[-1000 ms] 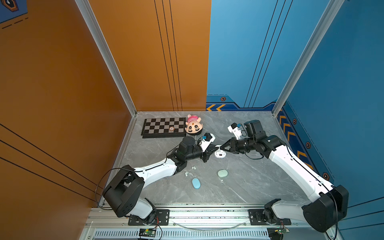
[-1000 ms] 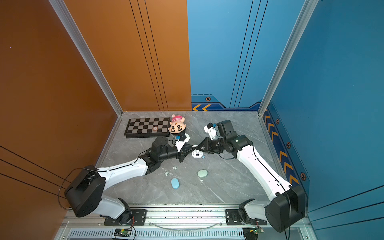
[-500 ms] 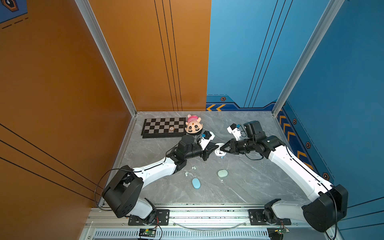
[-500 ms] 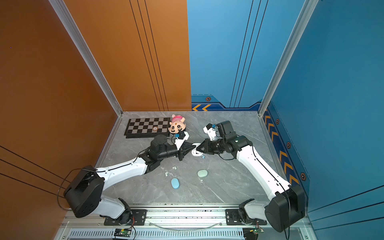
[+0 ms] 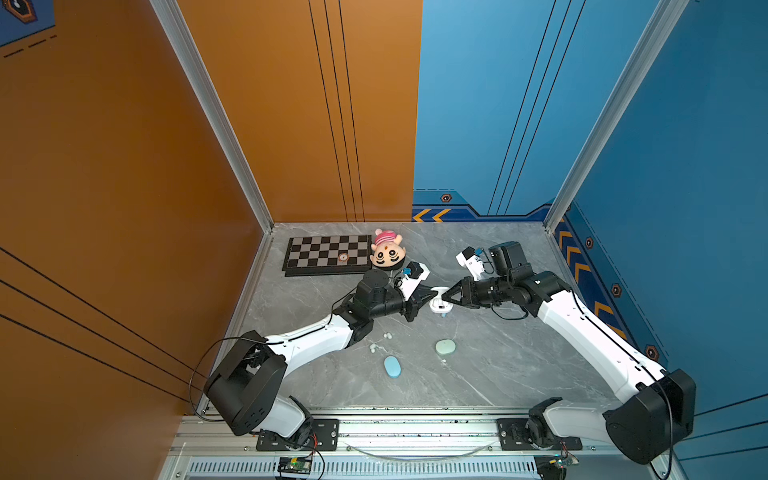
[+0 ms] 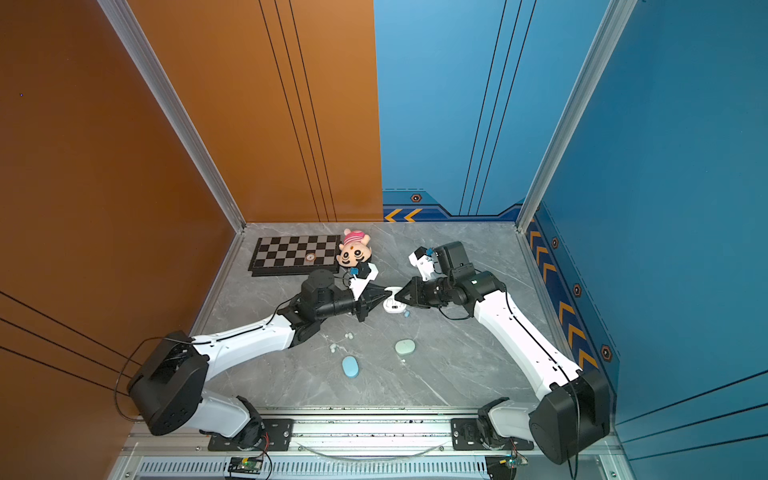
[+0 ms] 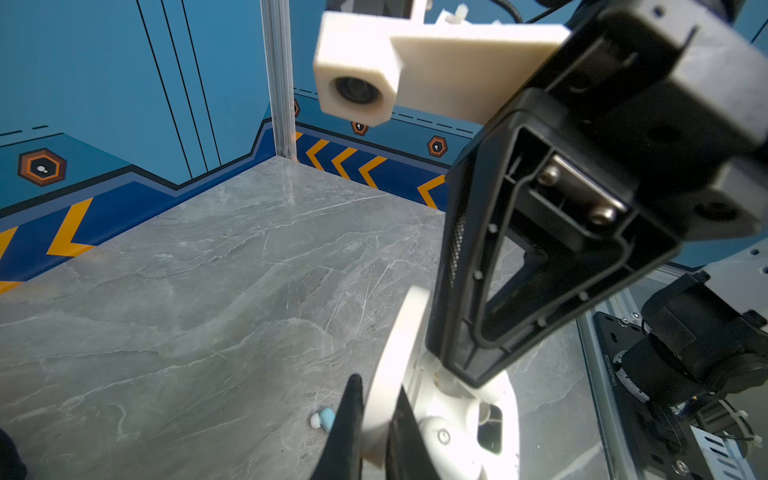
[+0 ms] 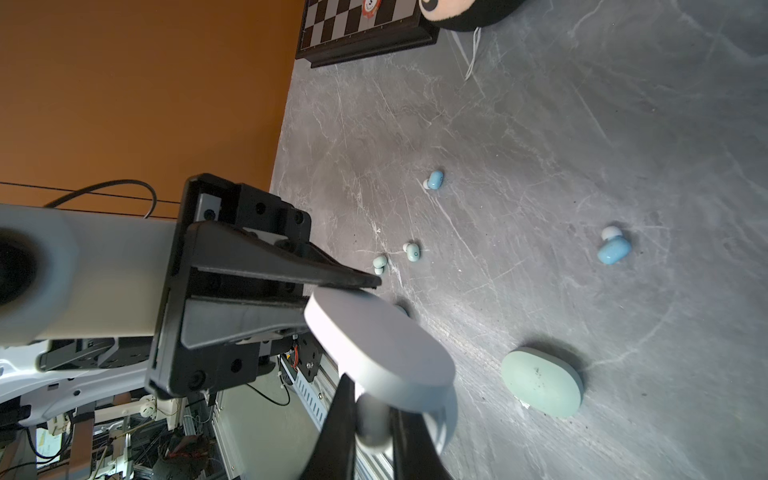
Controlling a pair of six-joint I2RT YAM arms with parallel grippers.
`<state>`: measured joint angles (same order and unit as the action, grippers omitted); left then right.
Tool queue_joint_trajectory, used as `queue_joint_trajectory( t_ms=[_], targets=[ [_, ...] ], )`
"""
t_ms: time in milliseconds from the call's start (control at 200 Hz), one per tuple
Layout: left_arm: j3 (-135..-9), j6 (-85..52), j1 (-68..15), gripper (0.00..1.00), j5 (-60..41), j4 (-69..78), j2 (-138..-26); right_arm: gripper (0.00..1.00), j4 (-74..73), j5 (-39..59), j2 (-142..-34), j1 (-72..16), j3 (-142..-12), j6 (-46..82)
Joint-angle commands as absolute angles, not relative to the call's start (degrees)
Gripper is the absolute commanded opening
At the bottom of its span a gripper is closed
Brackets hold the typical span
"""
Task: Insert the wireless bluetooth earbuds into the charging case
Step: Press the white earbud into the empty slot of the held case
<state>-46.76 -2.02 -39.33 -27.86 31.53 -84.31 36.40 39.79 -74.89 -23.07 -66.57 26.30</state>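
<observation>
Since a second ago, both claws have stayed together over the white case (image 5: 439,306). Its lid (image 7: 399,345) now stands up between them.

Nearest the rail: blue case (image 5: 392,366) and green case (image 5: 445,346), both closed, sitting on the worktop (image 5: 519,374) well apart from either claw. Just behind them, two pale buds (image 5: 372,347) lie loose beside the left arm.

Above mid worktop: left claw (image 5: 432,296) is pinched on the lid's edge, plain in the left wrist view. Right claw (image 5: 445,296) is pinching a white bud at the base of the white case. A light blue bud (image 5: 444,314) lies on the worktop well below that case, touching neither claw.

Far side: chessboard (image 5: 328,259) and plush head (image 5: 387,253), out of play.

Step in hand, as I read it: seating a bud in the open white case. The right claw holds a bud, and the one well visible in the base looks empty.

Next move likely calls for one claw to let go without the lid dropping or the base sliding. That claw first has to seat its very small bud squarely in a well. Which buds match this case, I cannot tell.
</observation>
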Motion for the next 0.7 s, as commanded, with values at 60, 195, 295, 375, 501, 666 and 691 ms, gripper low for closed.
queue_joint_trajectory(
  t_ms=[60,195,295,375,501,666,691],
  targets=[
    [-49.4,-2.7,-39.4,0.00,-29.9,32.6,-82.9,0.11,37.0,37.8,-74.6,-22.8,-66.0,24.6],
    [-50.0,-2.7,-39.7,0.00,-29.8,32.6,-83.5,0.11,37.0,37.7,-74.8,-22.9,-66.0,24.6],
    [-50.4,-2.8,-39.8,0.00,-29.8,32.6,-83.7,0.14,37.0,37.7,-74.8,-22.9,-65.9,24.6],
    [-50.4,-2.7,-39.7,0.00,-29.7,32.6,-83.7,0.18,37.1,37.6,-74.5,-22.9,-65.9,24.5],
    [-50.2,-2.7,-39.6,0.00,-29.6,32.6,-83.5,0.28,37.3,37.2,-74.2,-22.9,-66.2,24.7],
    [-50.1,-2.7,-39.9,0.00,-29.6,32.6,-83.5,0.38,37.7,36.6,-73.4,-22.6,-67.3,24.7],
    [-50.1,-2.6,-39.9,0.00,-29.6,32.6,-83.5,0.39,37.8,36.6,-73.2,-22.5,-67.6,24.8]
  ],
)
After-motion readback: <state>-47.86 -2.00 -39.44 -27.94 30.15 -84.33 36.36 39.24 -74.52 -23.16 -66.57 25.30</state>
